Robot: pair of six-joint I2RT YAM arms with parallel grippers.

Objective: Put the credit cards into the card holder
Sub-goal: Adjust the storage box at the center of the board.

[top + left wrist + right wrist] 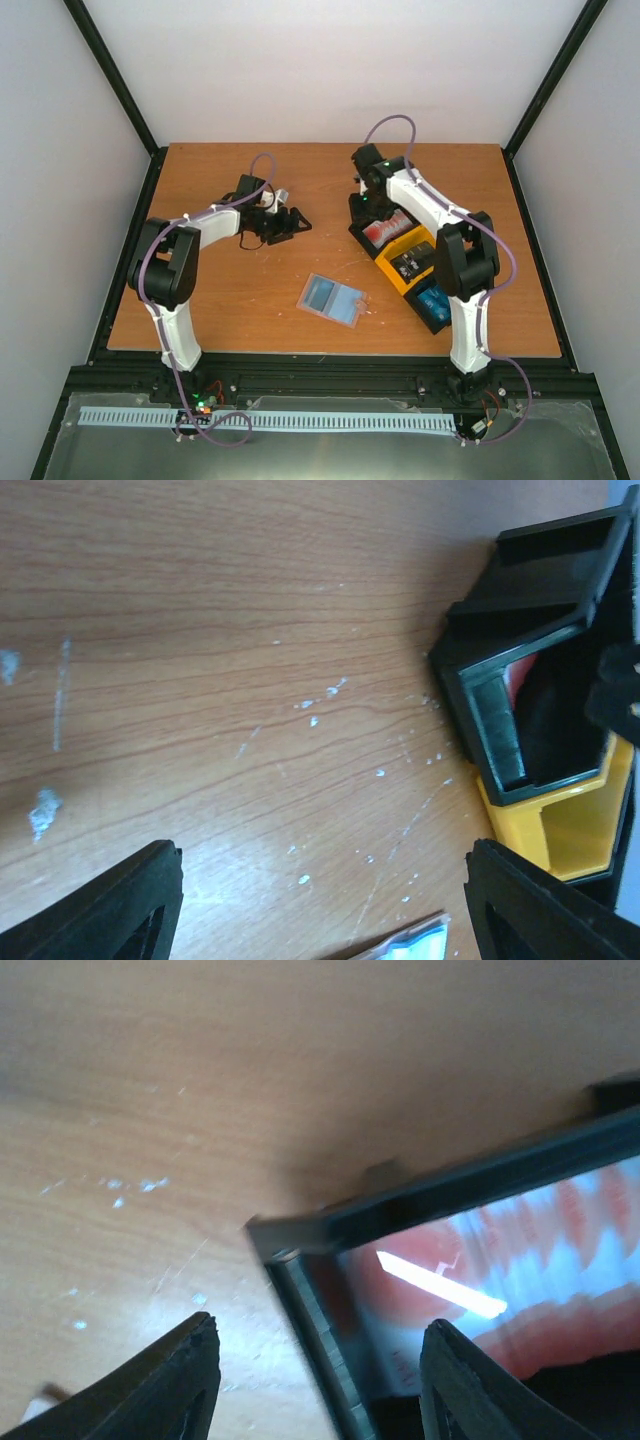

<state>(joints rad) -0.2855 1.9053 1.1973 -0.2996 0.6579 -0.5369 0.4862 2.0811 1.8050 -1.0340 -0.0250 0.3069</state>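
Red-and-white plastic cards (580,1220): blurred in right wrist view, markings unreadable, cut off at 3 o'clock.
Pale see-through card holder (408,943): only a corner showed, cut at 6 o'clock, left wrist view.
Black-and-yellow three-compartment plastic tray (385,263): partly hidden beneath white right arm (425,200), top view.

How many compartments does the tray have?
3, in a row: far one with red cards, middle yellow one with something dark, near one with blue cards. The right arm covers part of them.

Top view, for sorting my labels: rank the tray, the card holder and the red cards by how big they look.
1. Tray, clearly largest.
2. Card holder, in between.
3. Red cards in the tray's far compartment, smallest, though the right arm hides part of them.
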